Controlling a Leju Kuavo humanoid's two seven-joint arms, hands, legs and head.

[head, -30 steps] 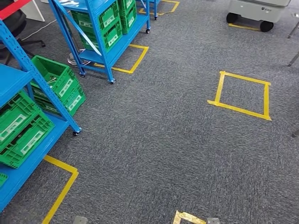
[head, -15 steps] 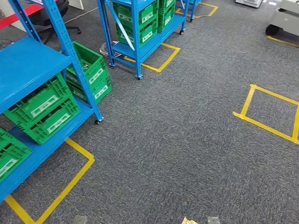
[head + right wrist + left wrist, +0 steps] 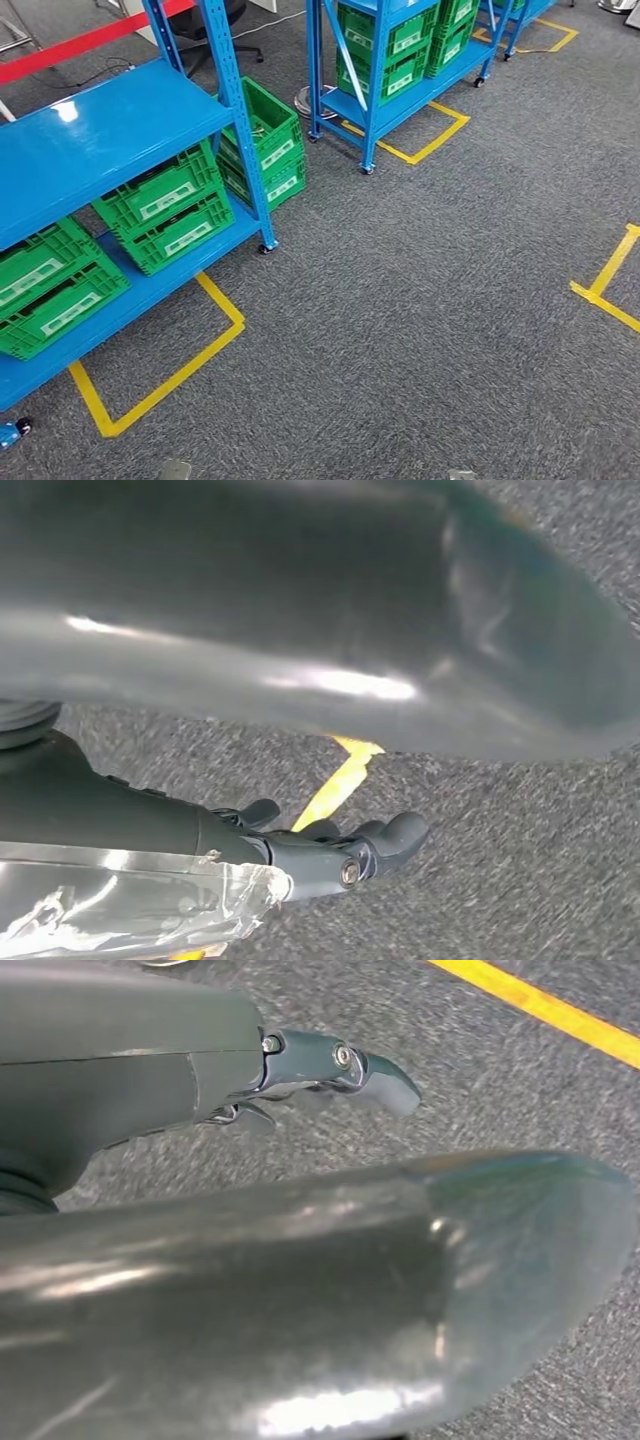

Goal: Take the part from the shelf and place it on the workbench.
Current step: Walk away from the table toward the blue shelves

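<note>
Approach step: nothing picked yet. Blue shelf [image 3: 113,130] sits ahead-left, green crates [image 3: 162,205] on its lower level; the part is presumably in one, can't tell which. Left hand [image 3: 226,1250] and right hand [image 3: 226,860] hang over carpet, fingers [image 3: 340,1060] loosely extended, holding nothing. Next: square up to shelf, locate part, reach.

Warehouse or factory parts-storage area. Blue steel shelf [image 3: 113,130] on castors at left holds green plastic crates [image 3: 162,205] with white label slots; a second blue rack [image 3: 377,60] farther back carries more green crates. Another green crate stack [image 3: 272,140] sits on the floor between them. Grey carpet floor [image 3: 423,320] has yellow tape outlines [image 3: 162,385] marking rack positions. A black office chair base [image 3: 219,40] stands behind the shelf.
</note>
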